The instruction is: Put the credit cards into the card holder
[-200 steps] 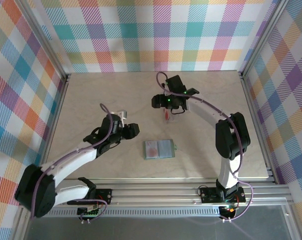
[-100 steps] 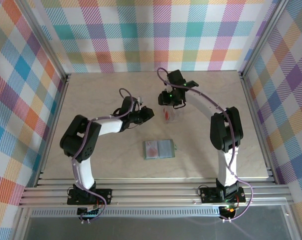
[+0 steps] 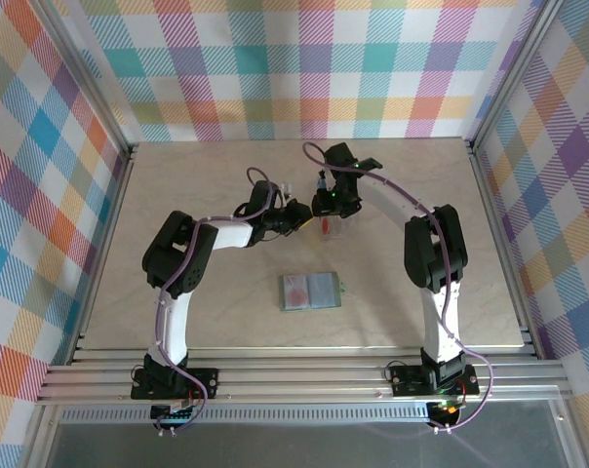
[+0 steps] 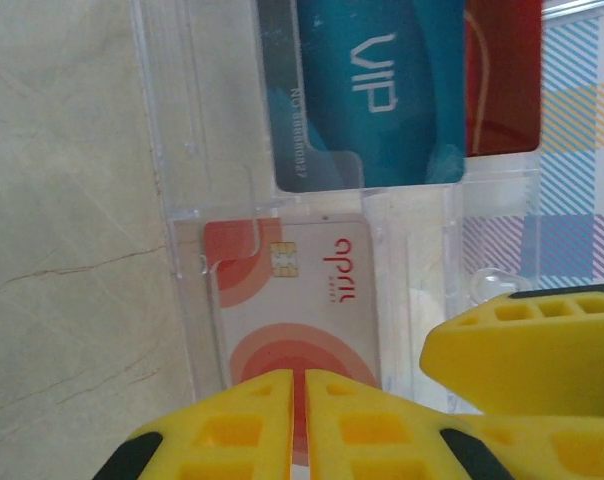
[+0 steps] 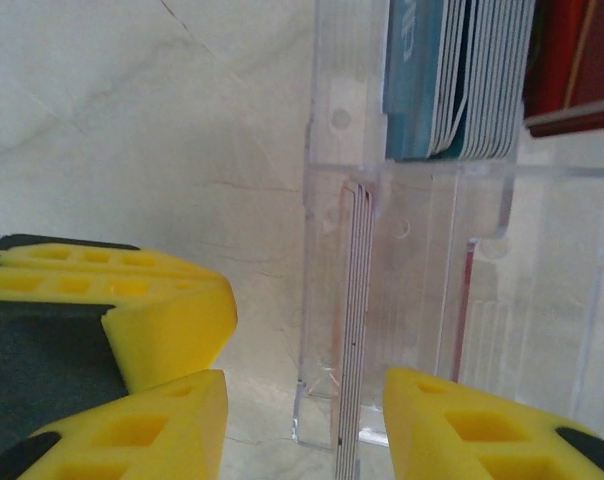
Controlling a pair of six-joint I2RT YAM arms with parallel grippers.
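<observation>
Left tool (image 4: 300, 385) over pale card (image 4: 292, 290) edge

The left arm (image 3: 182, 263) rises from its base at seven o'clock, folds at the elbow and reaches toward two o'clock. The left gripper (image 3: 302, 216) points to three o'clock, its yellow fingers (image 4: 242, 430) pressed together. The right arm (image 3: 433, 253) climbs from five o'clock, bends and stretches toward ten o'clock. The right gripper (image 3: 326, 202) hangs just beside the left one, at its one o'clock, jaws apart.
</observation>
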